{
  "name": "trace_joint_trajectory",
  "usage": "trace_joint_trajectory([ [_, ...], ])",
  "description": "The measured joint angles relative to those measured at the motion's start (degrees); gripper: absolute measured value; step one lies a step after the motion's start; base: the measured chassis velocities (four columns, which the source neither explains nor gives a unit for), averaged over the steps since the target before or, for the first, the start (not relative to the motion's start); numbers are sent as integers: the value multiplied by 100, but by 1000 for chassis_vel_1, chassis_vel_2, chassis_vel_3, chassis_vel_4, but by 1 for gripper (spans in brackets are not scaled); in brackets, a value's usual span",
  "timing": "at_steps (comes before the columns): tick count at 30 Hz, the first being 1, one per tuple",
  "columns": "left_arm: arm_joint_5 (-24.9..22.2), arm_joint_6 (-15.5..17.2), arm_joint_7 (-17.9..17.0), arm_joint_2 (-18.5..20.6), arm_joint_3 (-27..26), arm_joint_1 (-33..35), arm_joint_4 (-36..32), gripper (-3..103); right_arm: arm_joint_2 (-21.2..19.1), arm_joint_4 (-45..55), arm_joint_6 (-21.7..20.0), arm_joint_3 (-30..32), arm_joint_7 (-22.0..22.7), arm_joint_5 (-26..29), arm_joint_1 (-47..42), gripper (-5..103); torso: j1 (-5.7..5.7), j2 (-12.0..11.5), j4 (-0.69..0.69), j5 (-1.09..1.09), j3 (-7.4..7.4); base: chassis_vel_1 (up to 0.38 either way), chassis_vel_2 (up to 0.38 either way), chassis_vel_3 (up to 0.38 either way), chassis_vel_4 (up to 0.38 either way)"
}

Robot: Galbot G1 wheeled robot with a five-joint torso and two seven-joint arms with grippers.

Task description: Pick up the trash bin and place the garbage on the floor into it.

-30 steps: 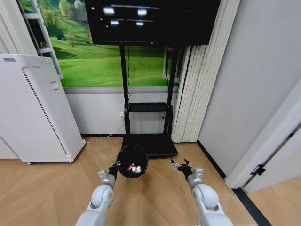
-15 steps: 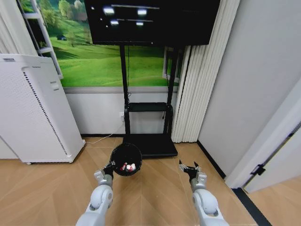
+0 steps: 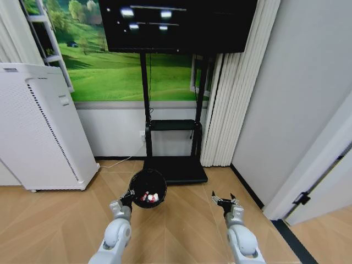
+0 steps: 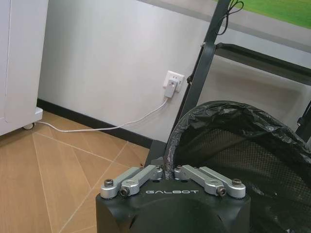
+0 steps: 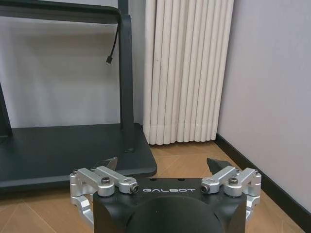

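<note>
the left gripper (image 3: pixel 127 199) is clamped on the rim of the trash bin (image 3: pixel 147 188), held above the floor (image 3: pixel 181 231) with the garbage (image 3: pixel 149 196) inside; keep it level so nothing tips out. the right gripper (image 3: pixel 225 200) hangs spread and empty nearby. herringbone boards run to a tv stand (image 3: pixel 173 168) and a white appliance (image 3: pixel 38 126).

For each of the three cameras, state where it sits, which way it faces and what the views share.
Head view: looks forward and down from the head at the floor; both arms, left pincer, right pincer.
Left wrist view: faces the wall; left pincer shut on the trash bin.
Right wrist view: faces the TV stand; open right pincer.
Shared: TV stand; trash bin only in the head and left wrist views.
</note>
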Motion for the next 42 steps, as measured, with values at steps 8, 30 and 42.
trace_joint_trajectory([
  [8,24,-1,9,10,12,-47,41,4,22,-77,71,-27,-90,-111,28,100,0,0,0,0,0,39,40,-46,-39],
  [30,89,-16,-89,-25,51,19,-40,4,-86,-5,175,71,-167,-66,-215,100,1,0,0,0,1,87,28,-89,-27],
  [42,119,-28,-123,-40,34,135,-162,4,-124,2,306,170,-223,-58,-336,100,0,0,-1,0,0,246,-228,-255,229],
])
